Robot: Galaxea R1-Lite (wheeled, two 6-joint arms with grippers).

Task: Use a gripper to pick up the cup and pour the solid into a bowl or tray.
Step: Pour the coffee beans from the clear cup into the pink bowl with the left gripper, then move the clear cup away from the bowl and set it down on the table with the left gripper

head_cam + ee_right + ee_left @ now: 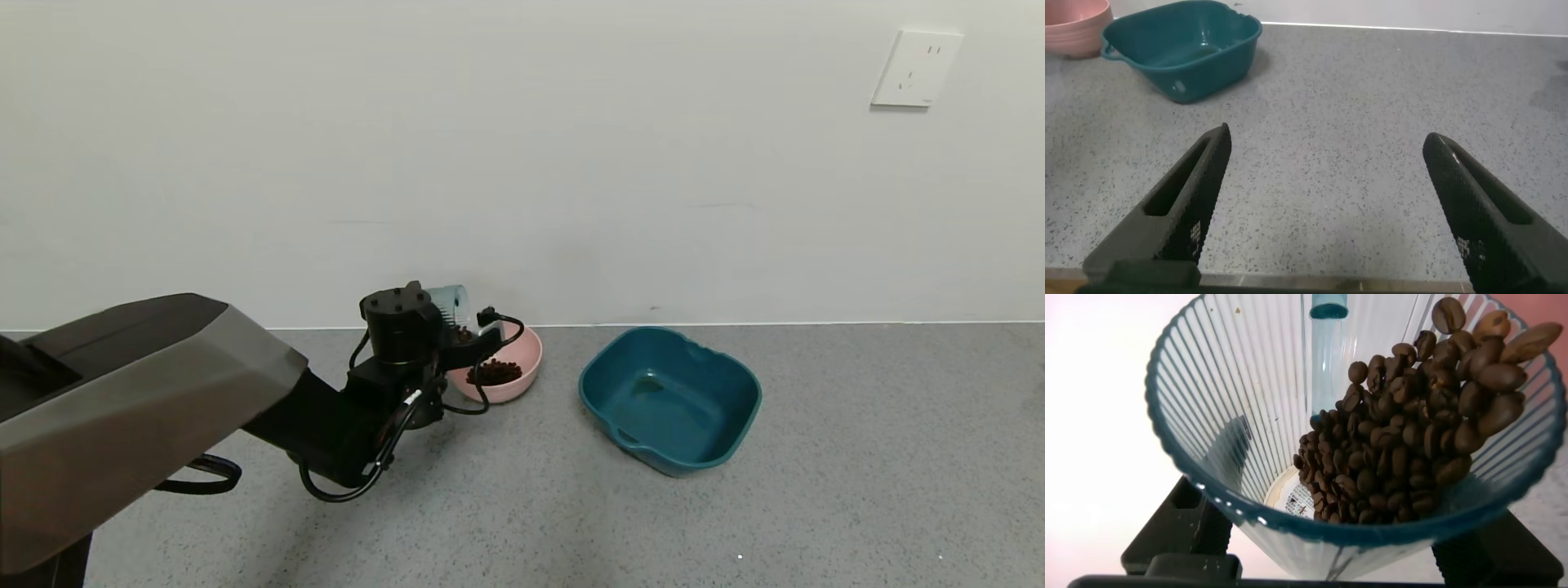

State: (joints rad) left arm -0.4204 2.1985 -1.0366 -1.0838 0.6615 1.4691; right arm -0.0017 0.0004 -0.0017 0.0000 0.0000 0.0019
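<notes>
My left gripper (459, 323) is shut on the translucent blue-grey ribbed cup (451, 302) and holds it tilted over the near-left rim of the pink bowl (526, 356). In the left wrist view the cup (1233, 392) fills the picture, and dark brown beans (1413, 433) lie heaped against its lower side up to the rim. The gripper's black fingers (1176, 531) show on either side of the cup. A heap of beans (495, 372) lies in the bowl. My right gripper (1328, 135) is open and empty above the bare table top, out of the head view.
A larger squarish teal tub (669, 400) stands right of the pink bowl; it also shows in the right wrist view (1180, 45), beside the bowl (1074, 24). A white wall runs close behind. A socket (916, 69) is high on the wall at right.
</notes>
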